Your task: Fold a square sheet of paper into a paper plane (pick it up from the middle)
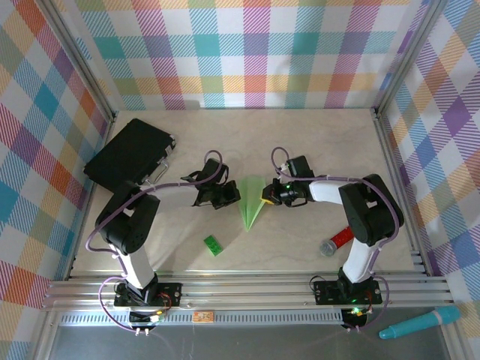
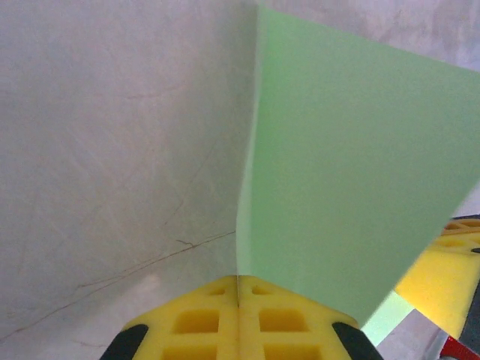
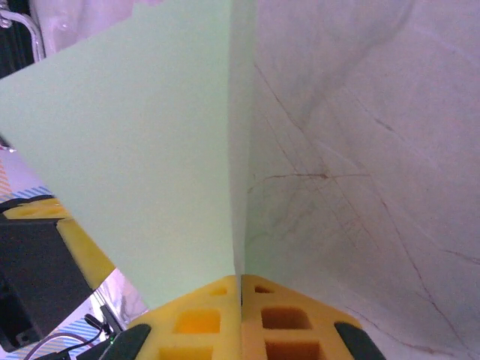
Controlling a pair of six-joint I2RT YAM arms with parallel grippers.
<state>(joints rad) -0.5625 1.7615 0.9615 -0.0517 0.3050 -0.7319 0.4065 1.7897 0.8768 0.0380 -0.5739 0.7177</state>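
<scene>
The square sheet of paper is folded into a narrow pale-green paper plane [image 1: 252,201] at the table's middle, its point toward the near edge. My left gripper [image 1: 234,196] is at its left side and my right gripper [image 1: 267,196] at its right. In the left wrist view the yellow pads [image 2: 202,322] are pressed together, and the left gripper [image 2: 238,280] pinches a raised flap of the paper plane [image 2: 345,165]. In the right wrist view the right gripper [image 3: 240,280] is likewise shut on an upright fold of the paper plane [image 3: 142,150].
A black case [image 1: 129,154] lies at the back left. A small bright-green brick [image 1: 214,245] sits near the front, left of the plane's tip. A red and grey object [image 1: 335,241] lies by the right arm. A teal tool [image 1: 420,324] rests outside the front rail.
</scene>
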